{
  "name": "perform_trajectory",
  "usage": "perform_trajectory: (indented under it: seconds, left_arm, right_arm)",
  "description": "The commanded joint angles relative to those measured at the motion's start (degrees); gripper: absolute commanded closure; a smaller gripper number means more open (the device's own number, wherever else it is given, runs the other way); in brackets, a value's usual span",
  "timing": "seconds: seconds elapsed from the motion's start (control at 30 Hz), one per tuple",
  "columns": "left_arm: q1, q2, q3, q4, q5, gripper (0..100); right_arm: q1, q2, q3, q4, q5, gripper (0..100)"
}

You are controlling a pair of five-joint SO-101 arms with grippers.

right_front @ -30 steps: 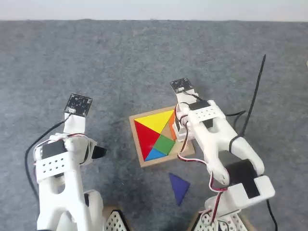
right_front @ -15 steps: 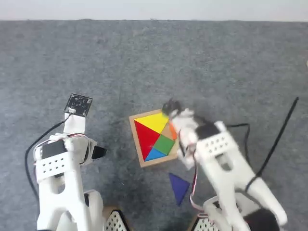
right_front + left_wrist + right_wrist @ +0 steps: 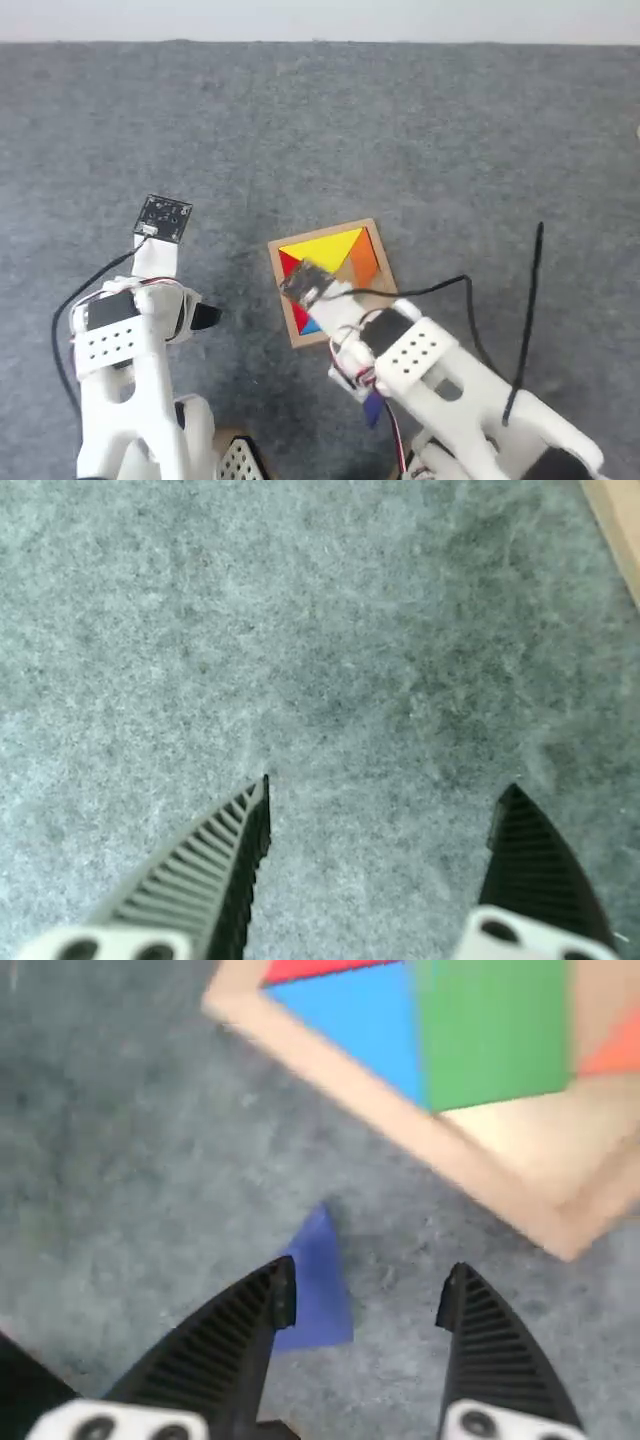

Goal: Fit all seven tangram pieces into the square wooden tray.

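The square wooden tray [image 3: 280, 272] lies mid-table holding yellow [image 3: 325, 249], red, orange [image 3: 364, 258], green and light blue pieces. The right wrist view has the tray [image 3: 480, 1165] with its light blue [image 3: 365, 1020] and green [image 3: 495, 1025] pieces and a bare wooden gap [image 3: 540, 1135]. A dark blue triangle [image 3: 312, 1285] lies on the carpet just outside the tray. My right gripper [image 3: 368, 1300] hangs open above the carpet, one finger beside that triangle. The triangle's tip [image 3: 372, 408] peeks from under the right arm. My left gripper [image 3: 385, 810] stands open over bare carpet, left of the tray.
Grey carpet covers the whole table. A pale tray edge [image 3: 615, 525] shows at the corner of the left wrist view. The right arm's black cable [image 3: 528, 300] arches to the right of the tray. Open carpet lies behind and left of the tray.
My right arm has swung from the tray's right edge down toward the front, now over the tray's near corner and the dark blue triangle. The left arm has kept still.
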Motion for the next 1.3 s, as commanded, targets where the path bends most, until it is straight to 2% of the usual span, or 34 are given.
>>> perform_trajectory:
  seconds: [0.0,0.43,0.57,0.7,0.87,1.1,1.27]
  left_arm:
    - [0.26,-1.23,-0.75,-0.26,-0.18,67]
    - [0.26,-1.23,-0.84,-0.26,-0.18,67]
    - [0.26,-1.23,-0.84,-0.26,-0.18,67]
    - [0.26,-1.23,-0.84,-0.26,-0.18,67]
    - [0.09,-1.23,-0.84,-0.35,-0.18,67]
    - [0.0,-1.23,-1.45,-0.26,-0.18,67]
    - [0.0,-1.23,-1.54,-0.18,-0.18,67]
  right_arm:
    - [-1.27,0.13,0.09,0.4,1.85,75.7]
    - [-1.71,0.22,1.76,0.4,2.02,76.8]
    - [-7.69,0.13,1.49,0.57,3.96,80.7]
    - [-11.82,0.22,0.35,0.92,0.79,79.2]
    - [-9.36,3.47,-0.26,1.45,0.88,79.3]
    - [-2.68,18.77,-5.98,2.33,2.99,79.3]
    - [1.19,18.59,-7.47,3.82,3.69,79.4]
